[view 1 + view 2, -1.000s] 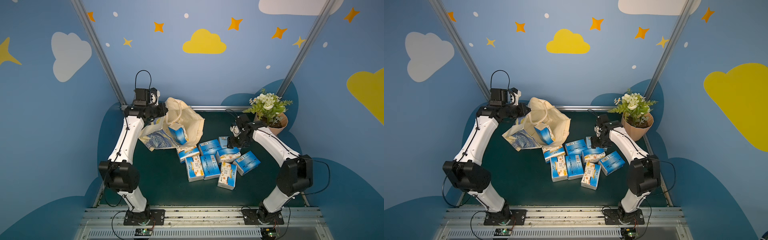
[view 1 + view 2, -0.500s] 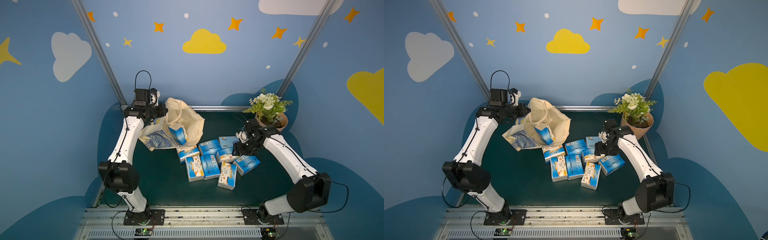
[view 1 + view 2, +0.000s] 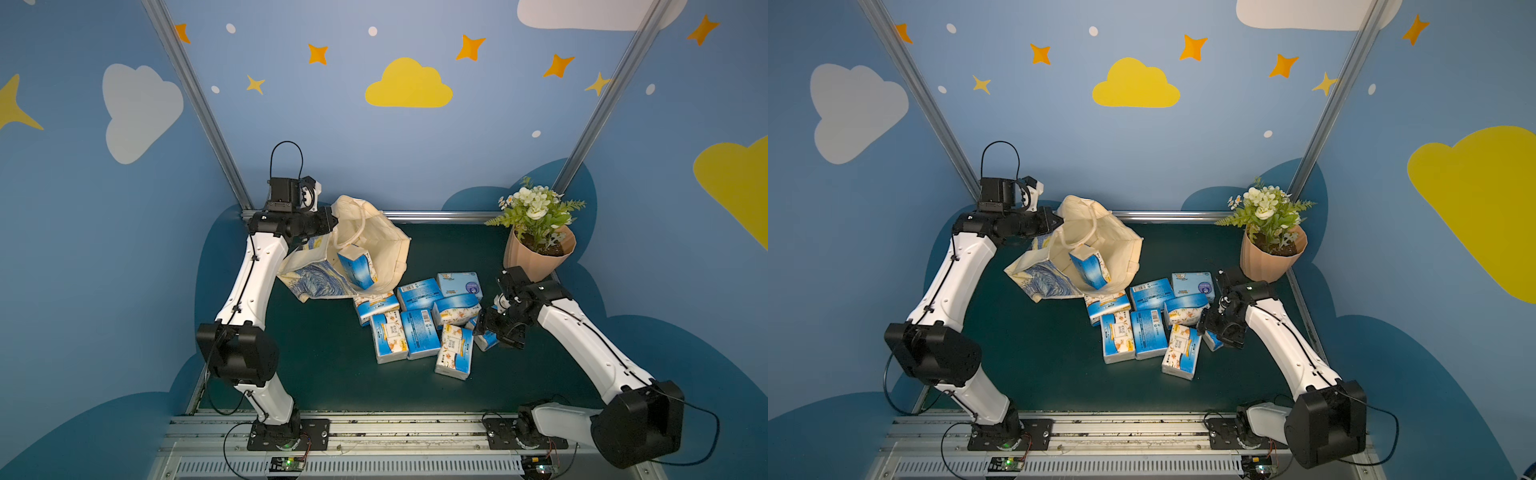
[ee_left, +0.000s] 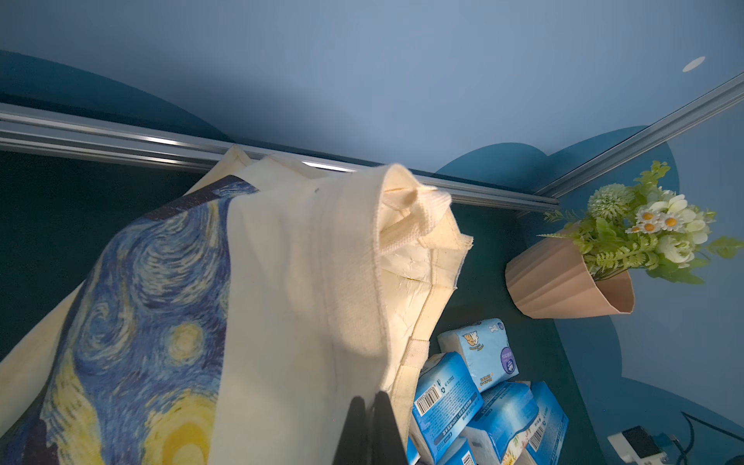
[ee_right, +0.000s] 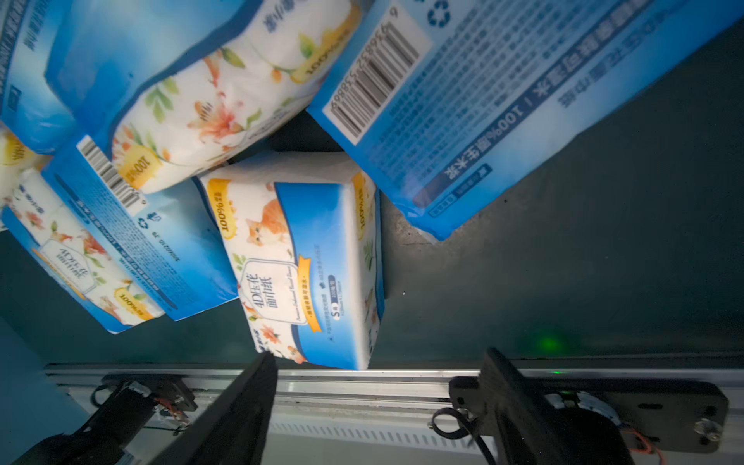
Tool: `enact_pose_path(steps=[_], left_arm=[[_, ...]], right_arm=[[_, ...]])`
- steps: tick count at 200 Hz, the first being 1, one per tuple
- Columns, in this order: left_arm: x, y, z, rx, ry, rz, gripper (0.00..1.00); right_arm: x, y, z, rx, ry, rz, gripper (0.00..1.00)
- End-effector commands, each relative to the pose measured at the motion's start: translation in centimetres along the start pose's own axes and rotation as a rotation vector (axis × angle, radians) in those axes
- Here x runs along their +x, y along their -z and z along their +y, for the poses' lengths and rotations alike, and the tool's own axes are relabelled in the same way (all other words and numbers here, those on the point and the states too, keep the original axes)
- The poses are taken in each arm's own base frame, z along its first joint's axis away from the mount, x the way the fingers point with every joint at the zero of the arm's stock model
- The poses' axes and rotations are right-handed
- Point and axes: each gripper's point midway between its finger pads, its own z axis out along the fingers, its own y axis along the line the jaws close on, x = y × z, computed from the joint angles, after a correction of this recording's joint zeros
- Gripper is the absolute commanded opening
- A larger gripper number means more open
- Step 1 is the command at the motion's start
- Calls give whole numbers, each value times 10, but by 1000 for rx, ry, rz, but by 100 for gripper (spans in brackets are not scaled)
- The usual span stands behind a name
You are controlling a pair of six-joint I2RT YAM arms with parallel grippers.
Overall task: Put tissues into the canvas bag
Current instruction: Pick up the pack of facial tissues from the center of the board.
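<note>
I am holding the canvas bag [image 3: 384, 245] up by its rim with my left claw [image 4: 368, 398]. Its fingers [image 4: 356, 426] are pressed together on the cream cloth, so the bag's mouth is gaping toward the middle of the dark green table [image 3: 324, 374].

One blue-and-white tissue pack [image 3: 356, 266] is sitting in that mouth, leaning against the lining. I cannot tell whether any more are lying deeper under the folds.

Outside the bag, I am counting eight loose packs [image 3: 419, 328] in both top views. They are bunched together, and the nearest is touching the bag's lower edge. The paler pack [image 3: 459, 284] with the purple mark is lying at the back of the bunch, nearest the flowerpot [image 3: 536, 257].

My right claw [image 5: 378, 358] is hanging low at the right edge of the bunch. Its fingers [image 5: 241, 402] are spread apart and gripping nothing. In the right wrist view the cat-print pack [image 5: 306, 261] is lying just ahead of the gap, closer to one finger than the other.

I am judging the job as barely begun, with one pack showing in the bag and nearly all the rest waiting on the table. I am expecting to centre on the cat-print pack, close on it, and carry it across to the open mouth. After that the other packs are going to need the same trip, one at a time, while my left claw is keeping the rim up.
</note>
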Motion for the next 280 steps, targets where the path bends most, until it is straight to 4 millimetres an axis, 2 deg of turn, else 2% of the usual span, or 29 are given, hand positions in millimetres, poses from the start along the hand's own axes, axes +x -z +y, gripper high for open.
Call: enact_pose_path(steps=[1, 35, 64, 89, 129, 163, 205, 234, 280], left_arm=[[-4, -2, -3, 27, -11, -10, 4], [-6, -3, -5, 35, -23, -6, 4], [-6, -1, -3, 24, -30, -10, 4], [-5, 0, -1, 15, -33, -6, 4], [-7, 0, 0, 14, -31, -10, 4], [-8, 2, 1, 5, -34, -14, 4], [-8, 8, 6, -13, -36, -18, 4], [-9, 8, 8, -17, -32, -23, 4], [-12, 7, 8, -14, -29, -28, 4]], right_arm=[[-27, -1, 28, -97, 11, -75, 81], [-50, -2, 30, -20, 70, -78, 81], [-50, -23, 35, -16, 33, 5, 81], [-57, -38, 48, -74, 7, 18, 81], [-85, -51, 62, -78, 23, -19, 81], [-104, -64, 58, 1, 31, -16, 82], [-139, -61, 72, 5, 78, -99, 83], [-161, -62, 72, 52, 109, -143, 84], [-169, -69, 72, 54, 157, -134, 85]])
